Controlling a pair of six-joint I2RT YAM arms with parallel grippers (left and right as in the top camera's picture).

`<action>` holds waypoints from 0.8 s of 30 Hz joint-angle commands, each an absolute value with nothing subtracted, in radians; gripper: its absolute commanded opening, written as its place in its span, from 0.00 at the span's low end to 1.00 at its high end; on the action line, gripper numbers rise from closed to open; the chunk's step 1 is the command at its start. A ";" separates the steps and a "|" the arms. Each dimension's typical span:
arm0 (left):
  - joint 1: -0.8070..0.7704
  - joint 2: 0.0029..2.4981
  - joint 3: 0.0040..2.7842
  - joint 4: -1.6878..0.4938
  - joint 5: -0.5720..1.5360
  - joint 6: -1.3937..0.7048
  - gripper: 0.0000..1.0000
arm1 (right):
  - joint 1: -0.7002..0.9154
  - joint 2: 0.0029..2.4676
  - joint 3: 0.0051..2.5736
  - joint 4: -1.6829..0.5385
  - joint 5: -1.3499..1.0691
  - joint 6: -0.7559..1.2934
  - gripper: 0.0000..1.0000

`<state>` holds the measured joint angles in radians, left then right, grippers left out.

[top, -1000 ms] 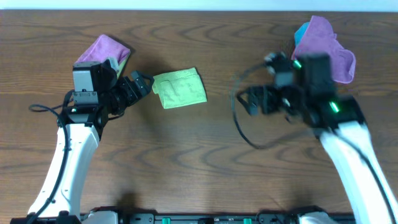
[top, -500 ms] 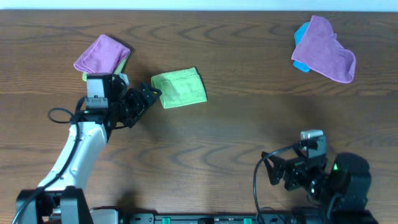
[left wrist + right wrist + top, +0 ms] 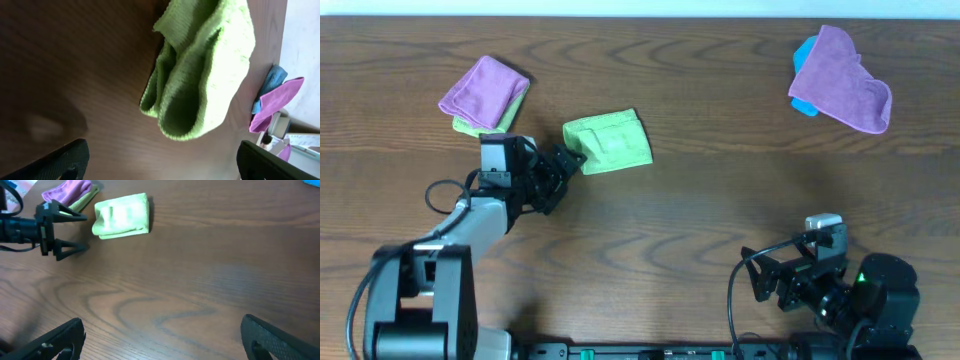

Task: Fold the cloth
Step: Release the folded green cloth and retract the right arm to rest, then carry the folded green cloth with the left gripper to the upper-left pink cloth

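Note:
The lime-green cloth (image 3: 608, 143) lies folded into a small rectangle on the wooden table, left of centre. My left gripper (image 3: 563, 168) sits open just to its lower left, a short gap away from it. In the left wrist view the folded cloth (image 3: 200, 75) fills the upper middle, and the left gripper (image 3: 160, 165) has bare wood between its fingertips (image 3: 70, 157). My right gripper (image 3: 757, 282) is open at the front right edge, far from the cloth. The right wrist view shows the cloth (image 3: 122, 216) far off and nothing inside the right gripper (image 3: 165, 345).
A purple cloth (image 3: 483, 88) lies on another green cloth (image 3: 468, 125) at the back left. At the back right a second purple cloth (image 3: 840, 80) covers a small blue cloth (image 3: 804, 50). Black cables loop beside both arms.
The right arm has pulled back from the far right to the front edge. The left arm has come down toward the table, close beside the cloth. The cloth has not moved.

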<state>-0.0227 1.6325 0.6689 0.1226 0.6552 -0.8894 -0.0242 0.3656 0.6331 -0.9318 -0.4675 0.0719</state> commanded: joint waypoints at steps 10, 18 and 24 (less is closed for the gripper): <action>-0.089 1.803 0.663 0.327 0.639 -1.014 0.95 | -0.034 0.362 0.629 -0.936 -0.471 0.081 0.99; -0.132 1.900 0.663 0.419 0.566 -1.056 0.95 | -0.034 0.362 0.629 -0.936 -0.471 0.081 0.99; -0.147 1.988 0.663 0.512 0.539 -1.056 0.65 | -0.034 0.362 0.629 -0.936 -0.471 0.081 0.99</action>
<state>-0.1402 1.8801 0.7090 0.5434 0.6380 -1.0542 -0.0250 0.3653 0.6327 -0.9321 -0.4675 0.0719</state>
